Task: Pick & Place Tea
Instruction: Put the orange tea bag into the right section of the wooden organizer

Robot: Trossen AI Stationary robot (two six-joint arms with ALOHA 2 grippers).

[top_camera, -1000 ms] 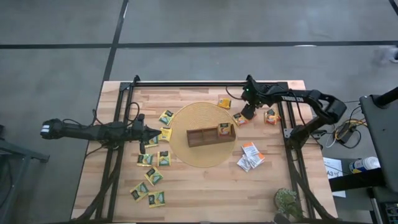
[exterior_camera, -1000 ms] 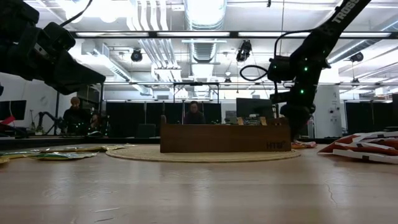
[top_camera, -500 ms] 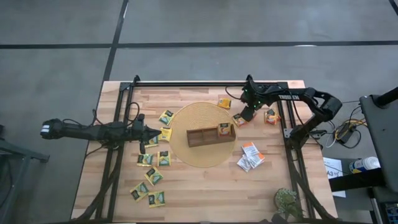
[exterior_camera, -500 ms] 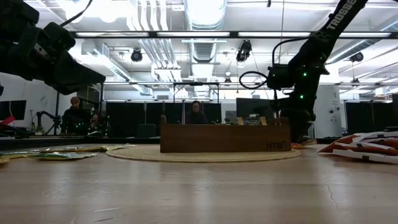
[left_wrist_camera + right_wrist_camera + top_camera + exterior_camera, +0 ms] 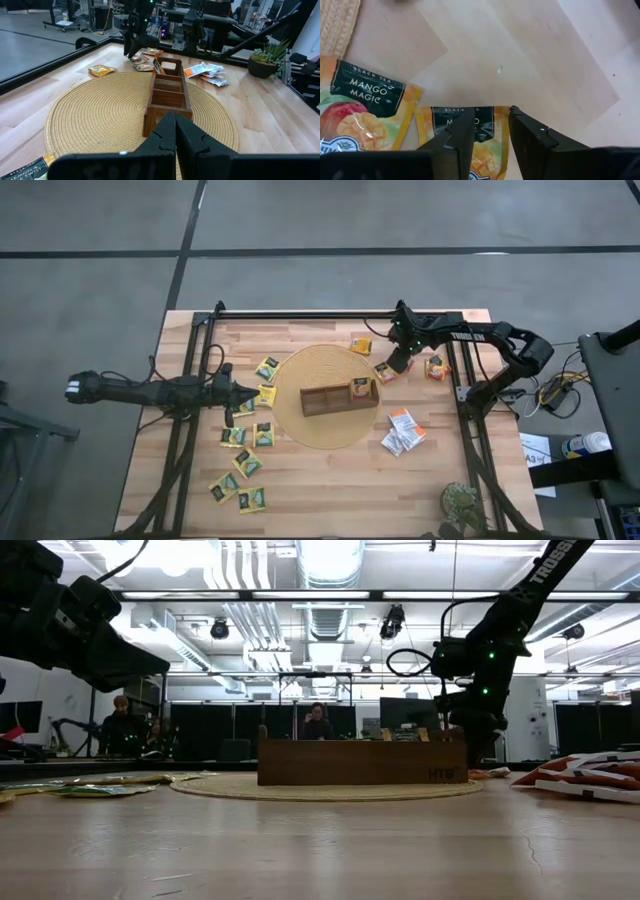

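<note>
The right gripper (image 5: 398,366) points steeply down with fingers (image 5: 465,131) slightly parted, while the left gripper (image 5: 252,393) waits level, fingers (image 5: 164,134) closed.

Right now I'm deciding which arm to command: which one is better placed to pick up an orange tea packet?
The right. Its gripper sits over the orange packet beside the mat, fingers partly open. The left gripper is shut, waiting beyond the mat's other side.
</note>
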